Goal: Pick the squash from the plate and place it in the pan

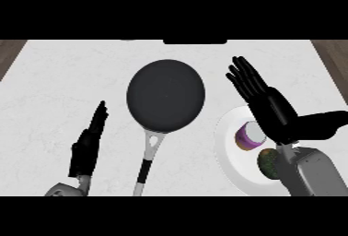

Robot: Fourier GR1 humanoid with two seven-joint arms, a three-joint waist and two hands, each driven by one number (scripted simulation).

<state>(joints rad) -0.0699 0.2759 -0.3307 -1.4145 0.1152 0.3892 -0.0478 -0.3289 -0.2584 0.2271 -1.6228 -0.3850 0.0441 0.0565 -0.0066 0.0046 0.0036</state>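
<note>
A black pan (166,95) lies in the middle of the counter, its handle (146,159) pointing toward me. On the white plate (231,154) at the right sit a purple and white item (249,136) and a dark green squash (267,162), the squash partly hidden by my right forearm. My right hand (268,103) hovers above the plate's far side with fingers straight and thumb stretched right, holding nothing. At the lower left my left hand (88,143) rests open, fingers pointing up.
The white marble counter (61,83) ends in brown wood at both upper corners. A dark object (195,41) sits at the far edge, behind the pan.
</note>
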